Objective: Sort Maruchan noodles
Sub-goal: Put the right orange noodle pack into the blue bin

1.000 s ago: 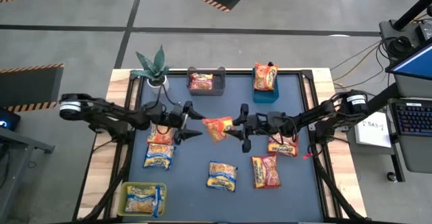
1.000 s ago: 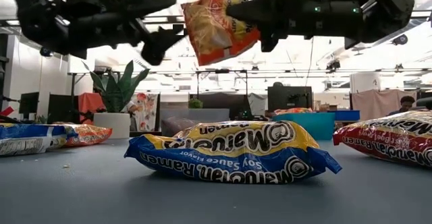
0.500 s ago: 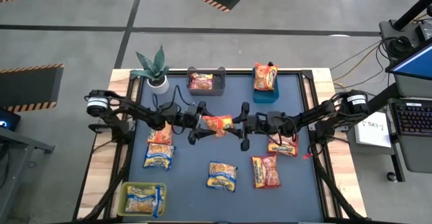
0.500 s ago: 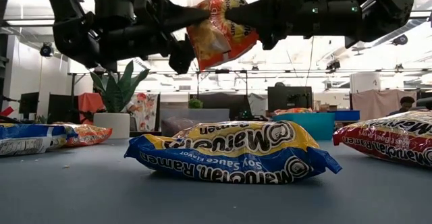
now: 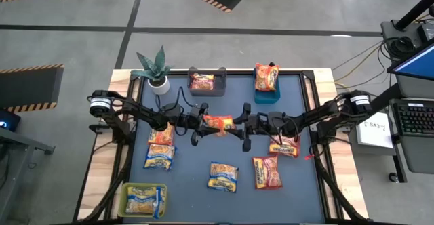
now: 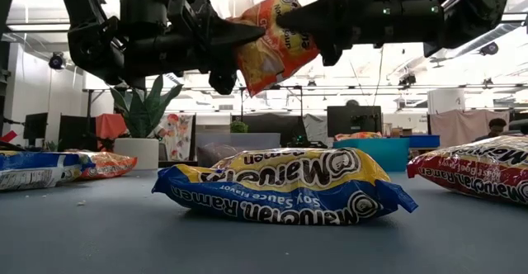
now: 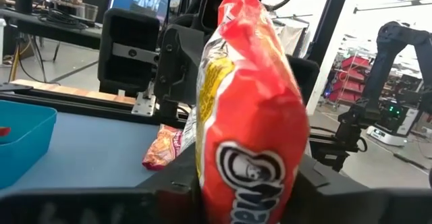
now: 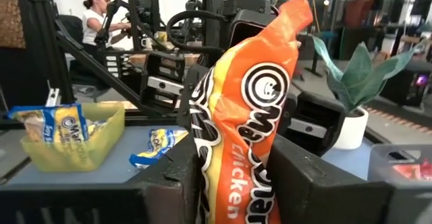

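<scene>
Below, yellow bin [image 5: 126,196] (with yellow packets [image 5: 144,200]).

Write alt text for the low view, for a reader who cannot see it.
Two dark robot arms hold one orange ramen packet in the air between them, the left end effector and the right end effector each gripping a side. Below on the blue-grey table lies a yellow and blue Maruchan packet, with more packets at both edges.

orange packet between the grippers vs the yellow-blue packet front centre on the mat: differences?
The orange packet hangs in the air, pinched between the left gripper and the right gripper; the yellow-blue packet lies flat on the mat, untouched. Orange reads Chicken, yellow-blue reads Soy Sauce Flavor. Both are Maruchan ramen packets.
</scene>
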Motion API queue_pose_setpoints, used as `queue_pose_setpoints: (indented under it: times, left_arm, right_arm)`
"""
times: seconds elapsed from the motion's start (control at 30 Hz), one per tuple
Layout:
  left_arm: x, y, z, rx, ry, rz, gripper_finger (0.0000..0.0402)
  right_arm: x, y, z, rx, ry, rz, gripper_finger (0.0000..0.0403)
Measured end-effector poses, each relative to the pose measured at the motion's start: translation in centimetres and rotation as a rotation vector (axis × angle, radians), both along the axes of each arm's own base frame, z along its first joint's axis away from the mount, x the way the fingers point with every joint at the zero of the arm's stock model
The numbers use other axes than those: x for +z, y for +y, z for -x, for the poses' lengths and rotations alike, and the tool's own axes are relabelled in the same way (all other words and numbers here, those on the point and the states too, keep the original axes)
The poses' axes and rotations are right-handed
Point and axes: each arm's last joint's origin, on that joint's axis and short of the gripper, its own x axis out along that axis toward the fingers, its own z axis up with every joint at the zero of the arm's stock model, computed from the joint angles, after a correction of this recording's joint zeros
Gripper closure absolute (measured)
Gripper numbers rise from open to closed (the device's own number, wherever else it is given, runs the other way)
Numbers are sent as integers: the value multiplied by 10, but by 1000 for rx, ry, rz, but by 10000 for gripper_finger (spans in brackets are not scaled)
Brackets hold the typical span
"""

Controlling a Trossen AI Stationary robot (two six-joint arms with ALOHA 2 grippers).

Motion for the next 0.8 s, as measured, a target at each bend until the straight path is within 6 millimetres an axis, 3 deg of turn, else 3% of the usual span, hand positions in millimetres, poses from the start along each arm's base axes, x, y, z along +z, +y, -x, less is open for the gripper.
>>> queue_pose_setpoints:
  times: [0.2,0.47,0.8]
  left_arm:
    - [-2,0,0,2,17,2,297]
    - [-19,2,-1,54,196,5,297]
    - [-14,4,-14,96,259,-40,299]
  right_arm:
    - [16,-2,7,-18,103,-41,229]
    - [62,-7,10,-52,442,-71,182]
    - [83,-17,-20,-70,792,-74,155]
